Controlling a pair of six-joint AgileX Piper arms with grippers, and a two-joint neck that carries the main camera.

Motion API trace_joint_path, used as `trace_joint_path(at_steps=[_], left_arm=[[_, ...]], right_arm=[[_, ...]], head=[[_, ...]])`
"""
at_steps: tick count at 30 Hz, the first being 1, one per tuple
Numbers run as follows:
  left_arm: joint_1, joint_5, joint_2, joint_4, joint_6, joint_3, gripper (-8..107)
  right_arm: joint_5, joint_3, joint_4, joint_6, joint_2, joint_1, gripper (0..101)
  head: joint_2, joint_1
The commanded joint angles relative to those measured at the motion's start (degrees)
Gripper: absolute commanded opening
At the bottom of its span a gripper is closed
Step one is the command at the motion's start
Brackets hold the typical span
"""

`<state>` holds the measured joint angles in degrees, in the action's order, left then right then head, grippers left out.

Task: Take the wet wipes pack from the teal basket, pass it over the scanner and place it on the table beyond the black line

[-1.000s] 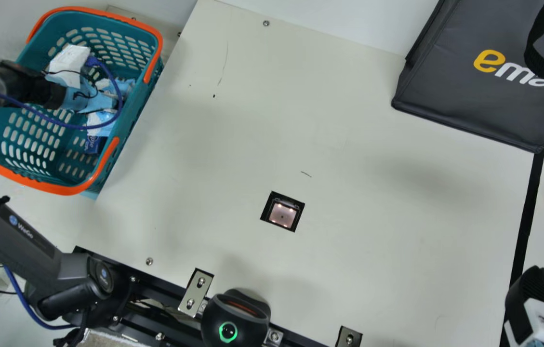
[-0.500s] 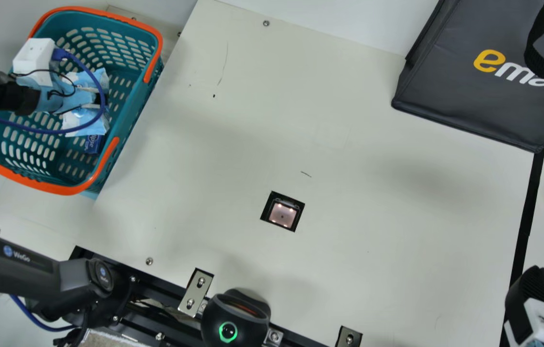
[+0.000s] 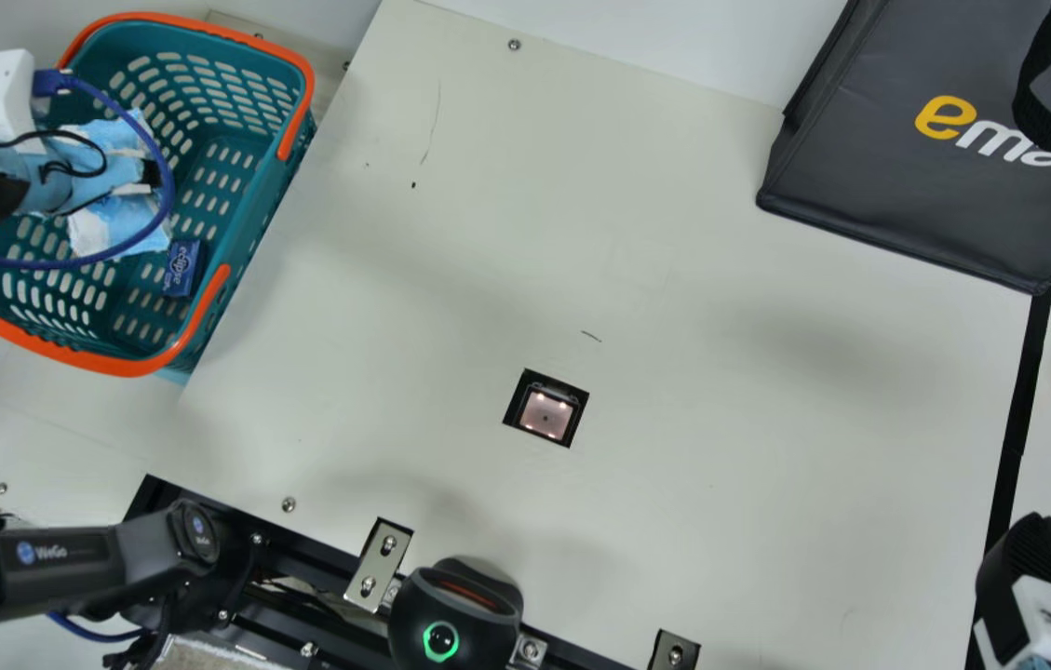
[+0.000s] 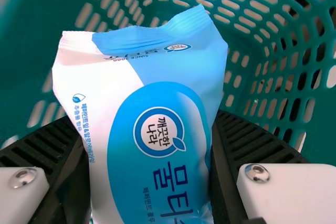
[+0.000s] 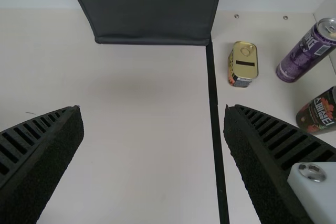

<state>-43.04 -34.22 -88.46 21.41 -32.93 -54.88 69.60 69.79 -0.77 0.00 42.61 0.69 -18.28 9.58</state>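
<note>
In the main view my left gripper (image 3: 141, 181) is over the teal basket (image 3: 69, 355), shut on the blue-and-white wet wipes pack (image 3: 120, 221). From the left wrist, the pack (image 4: 163, 103) is upright between the ribbed fingers of my left gripper (image 4: 151, 148), basket walls behind it. My right gripper (image 3: 1028, 558) is at the main view's lower right, by the black line (image 3: 1018, 409); in the right wrist view my right gripper (image 5: 153, 129) is open and empty over the table. The square scanner window (image 3: 545, 414) is set in the table's middle.
A small blue box (image 3: 181, 268) lies in the basket. A dark bag (image 3: 916, 195) stands at the back right. Beyond the line are a Spam can (image 5: 243, 64), a purple can (image 5: 304, 53) and a dark can (image 5: 320, 113). A black device (image 3: 455, 614) sits at the front edge.
My left arm has moved leftward in the main view, and the pack has shifted left with its gripper, uncovering more of the blue box. The right gripper has stayed still.
</note>
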Motion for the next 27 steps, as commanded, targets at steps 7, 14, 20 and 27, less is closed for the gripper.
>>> trace_joint_path(at_steps=[7, 14, 20, 27], left_arm=[[1.87, -1.19, 7.35, -11.17, 16.56, 0.57, -8], [4.95, -5.47, 12.29, -14.28, 23.12, 0.18, -8], [8.42, -10.90, 17.03, -12.20, 23.00, 0.02, -8], [13.86, -16.75, 22.59, -10.34, 21.43, 1.25, -8]], right_arm=[[0.00, 0.00, 0.00, 0.00, 0.00, 0.00, 95], [0.00, 0.00, 0.00, 0.00, 0.00, 0.00, 95], [0.00, 0.00, 0.00, 0.00, 0.00, 0.00, 95], [0.00, 0.00, 0.00, 0.00, 0.00, 0.00, 95]], head=[[-0.14, -1.66], [-0.14, -1.66], [-0.14, -1.66], [-0.14, -1.66]])
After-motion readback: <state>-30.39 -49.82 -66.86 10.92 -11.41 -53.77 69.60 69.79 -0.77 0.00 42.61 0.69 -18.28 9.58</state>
